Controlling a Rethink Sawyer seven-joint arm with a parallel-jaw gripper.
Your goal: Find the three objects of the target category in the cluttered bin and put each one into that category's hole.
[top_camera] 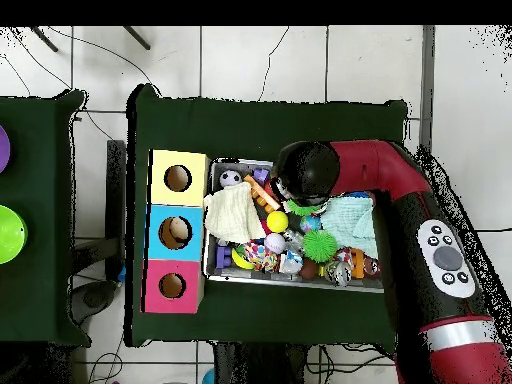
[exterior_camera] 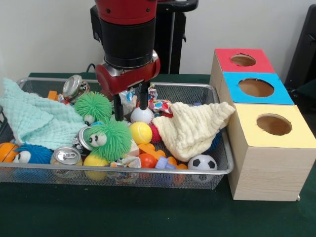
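Observation:
The wire mesh bin (exterior_camera: 223,170) sits on the green table, full of mixed toys; it also shows in the overhead view (top_camera: 296,283). My gripper (exterior_camera: 131,109) hangs over the bin's near middle with its two black fingers (exterior_camera: 118,107) spread apart and nothing between them. A white baseball (exterior_camera: 141,116) lies farther back than the fingertips. A yellow ball (exterior_camera: 140,132) lies in front of it. A yellow rounded toy (exterior_camera: 96,160) lies half hidden under a green furry toy (exterior_camera: 112,138); I cannot tell whether it is the duck. In the overhead view the arm (top_camera: 305,172) covers the gripper.
Three light-wood boxes stand right of the bin, with a red-topped hole (exterior_camera: 243,60), a blue-topped hole (exterior_camera: 256,87) and a yellow-topped hole (exterior_camera: 274,124). A cream cloth (exterior_camera: 190,128), a mint cloth (exterior_camera: 34,121), drink cans (exterior_camera: 66,157) and a small football (exterior_camera: 202,163) crowd the bin.

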